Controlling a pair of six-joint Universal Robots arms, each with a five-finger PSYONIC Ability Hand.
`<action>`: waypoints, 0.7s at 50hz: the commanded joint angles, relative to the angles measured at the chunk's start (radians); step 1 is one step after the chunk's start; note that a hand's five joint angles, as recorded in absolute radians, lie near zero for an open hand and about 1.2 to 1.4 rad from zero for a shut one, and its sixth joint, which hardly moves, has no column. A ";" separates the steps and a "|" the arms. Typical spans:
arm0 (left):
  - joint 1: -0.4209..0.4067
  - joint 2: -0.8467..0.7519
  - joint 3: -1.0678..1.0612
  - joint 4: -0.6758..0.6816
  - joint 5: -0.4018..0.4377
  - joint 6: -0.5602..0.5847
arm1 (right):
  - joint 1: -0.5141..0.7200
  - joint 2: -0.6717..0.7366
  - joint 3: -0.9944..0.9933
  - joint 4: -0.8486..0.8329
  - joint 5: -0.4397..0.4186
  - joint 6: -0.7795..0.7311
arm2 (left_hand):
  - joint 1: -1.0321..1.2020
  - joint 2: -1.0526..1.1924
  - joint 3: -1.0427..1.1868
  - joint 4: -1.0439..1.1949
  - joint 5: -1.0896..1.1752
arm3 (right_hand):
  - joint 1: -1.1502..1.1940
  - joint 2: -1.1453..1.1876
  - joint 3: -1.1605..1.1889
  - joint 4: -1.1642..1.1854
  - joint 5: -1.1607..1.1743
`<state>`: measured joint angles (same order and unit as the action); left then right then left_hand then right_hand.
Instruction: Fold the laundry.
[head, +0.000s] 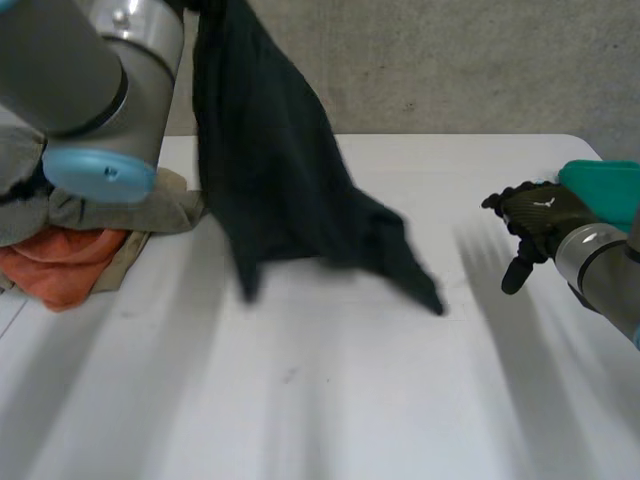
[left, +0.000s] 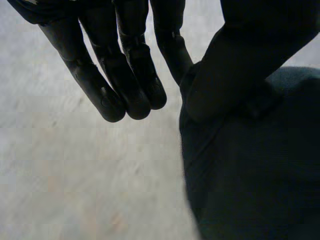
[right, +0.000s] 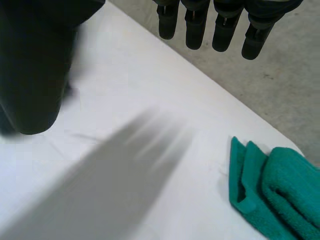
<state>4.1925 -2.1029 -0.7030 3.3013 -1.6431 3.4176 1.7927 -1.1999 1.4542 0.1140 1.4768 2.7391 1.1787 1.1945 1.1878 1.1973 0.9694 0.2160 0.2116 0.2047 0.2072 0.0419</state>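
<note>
While my left hand (left: 120, 80) pinches the dark garment (head: 270, 170) up over the tabletop (head: 330, 400) for spreading, my right hand (head: 540, 215) hovers slack-fingered over the tabletop's edge and should next catch a hanging corner.

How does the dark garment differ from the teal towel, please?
The dark garment hangs unfolded, pinched in the left hand; the teal towel lies folded by the right hand. The garment looks larger and near-black; the towel is bright. Both are cloth.
</note>
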 joint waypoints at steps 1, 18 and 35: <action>-0.112 -0.147 0.106 0.009 0.138 -0.118 | -0.033 -0.017 -0.011 -0.005 0.046 0.031 | 0.218 0.202 0.208 0.199 0.252 | -0.042 -0.037 -0.030 -0.033 -0.042; -0.240 -0.131 -0.272 -0.085 0.186 -0.103 | -0.043 -0.017 -0.012 0.013 -0.053 -0.027 | -0.786 -0.802 -0.795 -0.805 -0.751 | -0.042 -0.037 -0.030 -0.033 -0.042; -0.066 0.222 -1.030 -0.310 0.009 0.011 | 0.131 0.095 0.089 0.021 -0.325 -0.384 | -0.654 -0.670 -0.663 -0.673 -0.619 | 0.076 0.080 0.087 0.085 0.075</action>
<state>4.0871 -1.8754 -1.5591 3.0510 -1.6833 3.3775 1.8730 -1.1967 1.5374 0.1861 1.1466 2.4333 0.4351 0.4417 0.4406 0.4461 0.2752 0.2216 0.2161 0.2123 0.2124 0.0467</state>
